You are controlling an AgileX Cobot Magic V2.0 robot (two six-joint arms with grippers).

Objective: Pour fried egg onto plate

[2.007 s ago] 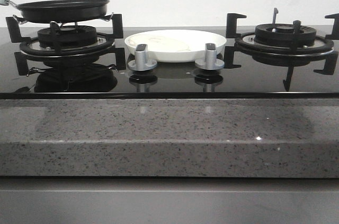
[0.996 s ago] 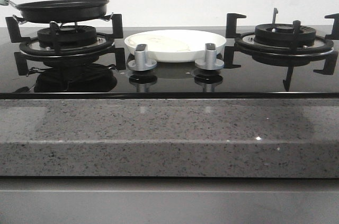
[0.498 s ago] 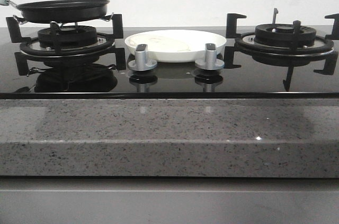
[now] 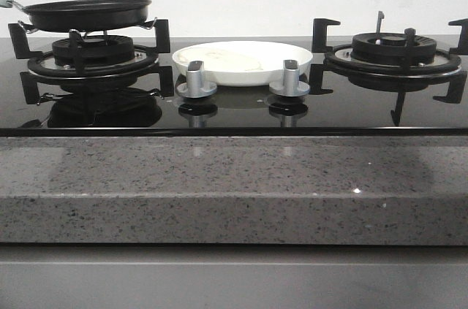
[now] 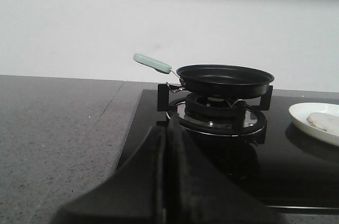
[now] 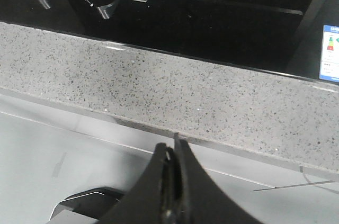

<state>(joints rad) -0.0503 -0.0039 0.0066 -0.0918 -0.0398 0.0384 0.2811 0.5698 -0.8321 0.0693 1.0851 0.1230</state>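
Flat cream fried egg [image 4: 232,61] on glossy round plate [image 4: 292,61], beyond the pressed-together left claw, black pan [image 5: 225,77] left of the plate.

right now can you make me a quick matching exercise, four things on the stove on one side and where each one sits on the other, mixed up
Things:
1. fried egg
2. frying pan
3. plate
4. two silver knobs

Places:
A. on the left burner's grate
B. on the cooktop between the two burners
C. lying in the plate
D. at the front of the cooktop, in front of the plate

Pairs: 1-C, 2-A, 3-B, 4-D
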